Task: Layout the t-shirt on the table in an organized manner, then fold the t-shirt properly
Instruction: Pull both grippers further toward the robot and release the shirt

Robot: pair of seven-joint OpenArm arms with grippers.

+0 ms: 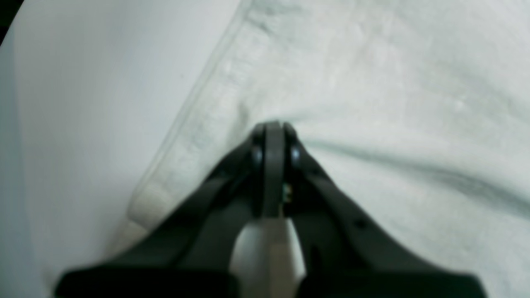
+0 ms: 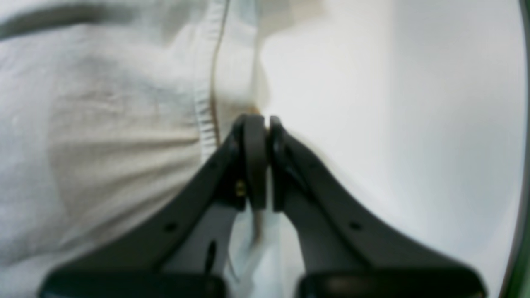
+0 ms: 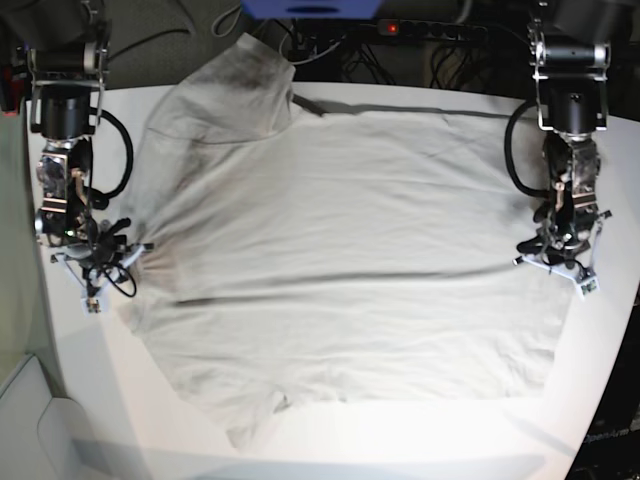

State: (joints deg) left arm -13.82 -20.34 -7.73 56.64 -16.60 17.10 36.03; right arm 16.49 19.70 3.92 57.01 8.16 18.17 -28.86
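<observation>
Cotton, grey-beige: t-shirt (image 3: 340, 260) spread wide across table (image 3: 420, 440), filling the middle. Left gripper (image 3: 557, 256) at three o'clock, clamped shut on the hem edge; right gripper (image 3: 100, 262) at nine o'clock, pinched tight on the opposite side edge (seam visible beside the jaws). Probably holding both edges to tension the cloth and smooth wrinkles. Long axis running nine to three; sleeves toward eleven and seven.

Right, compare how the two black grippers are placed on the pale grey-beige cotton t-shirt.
The left gripper bites in past the hem, on the main cloth of the pale grey-beige cotton t-shirt; the right gripper pinches right at the stitched edge. Creases run sideways from the left gripper; puckers fan from the right. Both are shut on the cloth, at opposite sides.
</observation>
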